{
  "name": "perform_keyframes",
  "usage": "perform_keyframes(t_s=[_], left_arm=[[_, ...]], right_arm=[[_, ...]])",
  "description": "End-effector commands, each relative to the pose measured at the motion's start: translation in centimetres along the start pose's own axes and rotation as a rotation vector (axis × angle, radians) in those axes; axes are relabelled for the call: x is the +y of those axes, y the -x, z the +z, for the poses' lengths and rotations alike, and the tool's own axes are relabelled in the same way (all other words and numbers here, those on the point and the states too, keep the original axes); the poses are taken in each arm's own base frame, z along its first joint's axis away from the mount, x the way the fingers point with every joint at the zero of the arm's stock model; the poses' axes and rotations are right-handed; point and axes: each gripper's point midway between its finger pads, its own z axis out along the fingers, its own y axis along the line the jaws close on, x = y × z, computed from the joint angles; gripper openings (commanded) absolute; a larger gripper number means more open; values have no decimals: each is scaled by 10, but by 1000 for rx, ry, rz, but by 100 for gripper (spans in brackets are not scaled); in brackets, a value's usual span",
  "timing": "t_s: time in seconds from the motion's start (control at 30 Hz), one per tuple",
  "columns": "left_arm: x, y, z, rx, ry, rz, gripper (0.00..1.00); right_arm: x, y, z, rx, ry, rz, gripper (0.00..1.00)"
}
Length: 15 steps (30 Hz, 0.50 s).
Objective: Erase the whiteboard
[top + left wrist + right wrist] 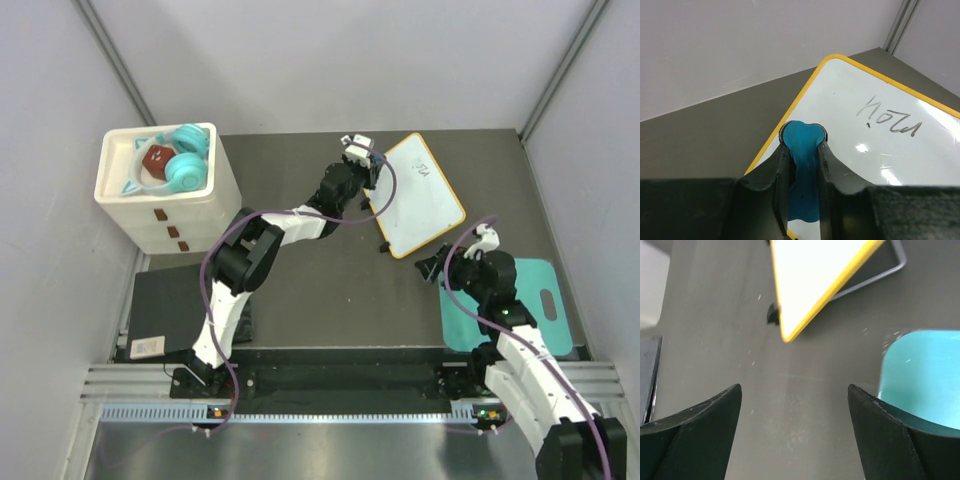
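Note:
The whiteboard (425,205) lies at the back right of the table, white with a yellow frame and a dark scribble (887,119) near its far end. My left gripper (374,166) is over the board's left edge, shut on a blue eraser (802,142) that is held above the white surface. In the left wrist view the eraser bulges out past the fingertips (827,160). My right gripper (431,265) hovers over bare table just off the board's near corner (807,285), open with nothing between its fingers (725,405).
A teal mat (548,300) lies right of my right gripper and reaches under the right finger (920,375). A white drawer unit (170,215) holding teal items stands back left. A black flat pad (170,305) lies front left. Black clips (772,315) sit on the board's edge.

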Motion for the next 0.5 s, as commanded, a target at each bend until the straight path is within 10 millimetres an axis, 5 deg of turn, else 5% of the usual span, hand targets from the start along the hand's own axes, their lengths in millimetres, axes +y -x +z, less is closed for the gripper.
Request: perform_keyframes(t_s=[0.0,0.23,0.47], left_arm=[[-12,54,-3,-121,-50,20,0],[-23,55,1,-123,-109,4,0],[-26,55,2,-118,-125,3,0]], right_arm=[[-3,34,3,-126,25,47,82],[-3,73,11,-237,63,39,74],[-10,90,24,-256,29,58,72]])
